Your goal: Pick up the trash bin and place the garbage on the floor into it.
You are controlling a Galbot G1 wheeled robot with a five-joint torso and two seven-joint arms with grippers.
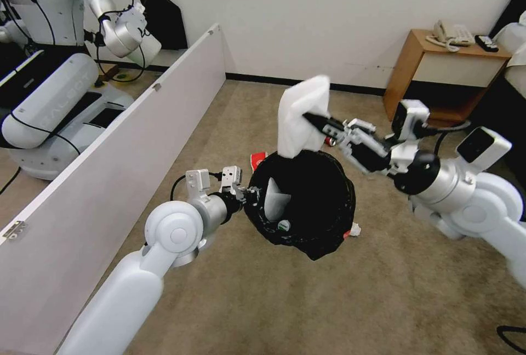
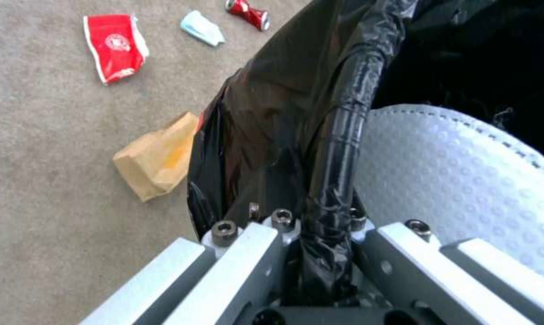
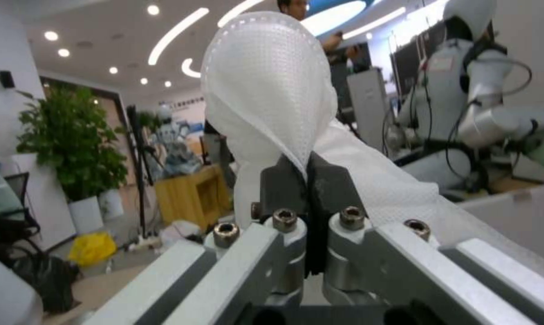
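The trash bin (image 1: 307, 201), light and rigid under a slippery black liner, hung off the carpet (image 1: 383, 300) with my left gripper (image 1: 249, 195) clamped on its left rim. A white slipper (image 1: 302, 116), soft and limp, hung above the bin's far rim, pinched at its edge by my right gripper (image 1: 320, 121). Beyond the bin lay a red carton (image 2: 114, 46), cardboard piece (image 2: 157, 155), face mask (image 2: 202, 28) and crushed can (image 2: 248, 11), nothing obstructing.

my left gripper (image 1: 247, 193) clamps the bag-wrapped rim of the trash bin (image 1: 307, 201), black-lined, one white slipper (image 1: 274, 204) already inside; my right gripper (image 1: 313, 119) pinches a second white slipper (image 1: 302, 116) above it; red carton (image 2: 115, 45), blue mask (image 2: 202, 28), crushed can (image 2: 248, 11), brown cardboard (image 2: 157, 155) lie on the carpet (image 2: 43, 158).
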